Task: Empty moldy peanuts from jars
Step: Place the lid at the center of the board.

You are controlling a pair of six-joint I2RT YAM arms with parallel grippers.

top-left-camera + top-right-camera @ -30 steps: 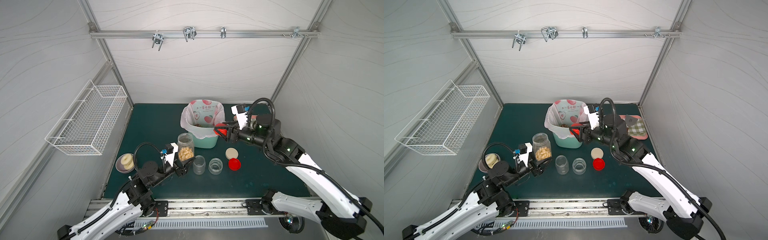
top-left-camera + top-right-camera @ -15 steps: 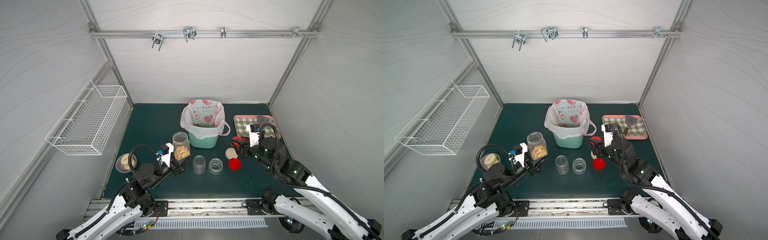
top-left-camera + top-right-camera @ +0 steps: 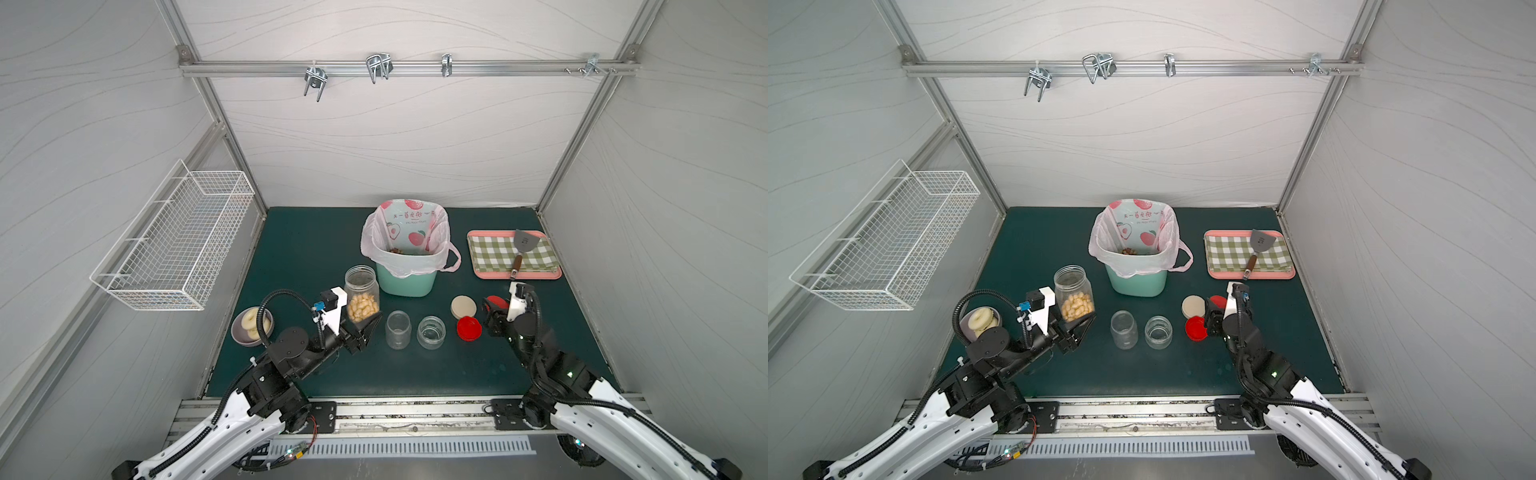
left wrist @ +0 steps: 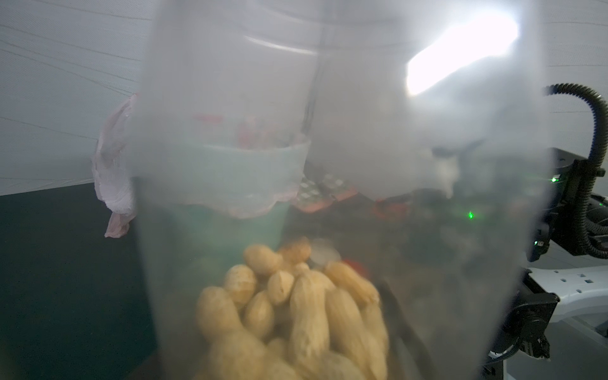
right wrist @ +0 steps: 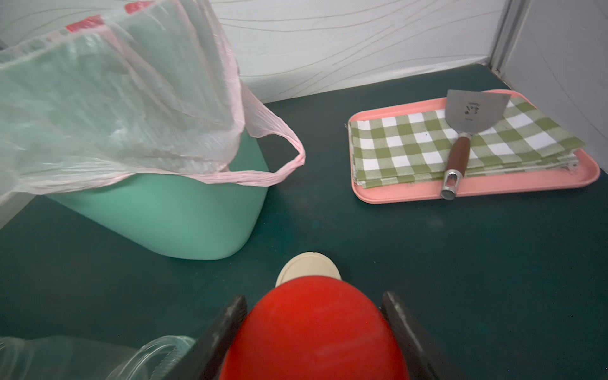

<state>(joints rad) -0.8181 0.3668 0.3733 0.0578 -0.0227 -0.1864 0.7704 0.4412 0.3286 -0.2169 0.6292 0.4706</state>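
Nearest the robot, the left gripper (image 3: 365, 323) is clamped around the lower body of an open, lidless peanut jar (image 3: 362, 286). The jar stands upright just beside the mint-green bin; whether its base is clear of the mat cannot be told. It is clear, round, smooth-walled and rigid, probably slippery, so a firm hold low on the body, where the load sits, looks sensible. The moldy peanuts (image 4: 296, 312) fill only its lower part: loose, dry-looking tan ovals that should be light and tumble freely through the wide mouth once tipped. To its right on the dark green mat (image 3: 311, 249) stand a taller empty jar (image 3: 398, 329) and a shorter, wider empty jar (image 3: 431, 331). Beyond them the right gripper (image 5: 314, 309) pinches a glossy red lid (image 5: 316, 345) between partly closed fingers, close to a second red lid (image 3: 468, 328) and a matte beige lid (image 3: 463, 306) lying flat. Farther back, the bin (image 3: 405, 284) is lined with a thin, crinkled pink bag (image 3: 374, 232). Farther right, a pink tray (image 3: 515, 275) carries a folded green checked cloth (image 3: 494, 253) and a metal spatula (image 3: 524, 241) with a wooden handle.
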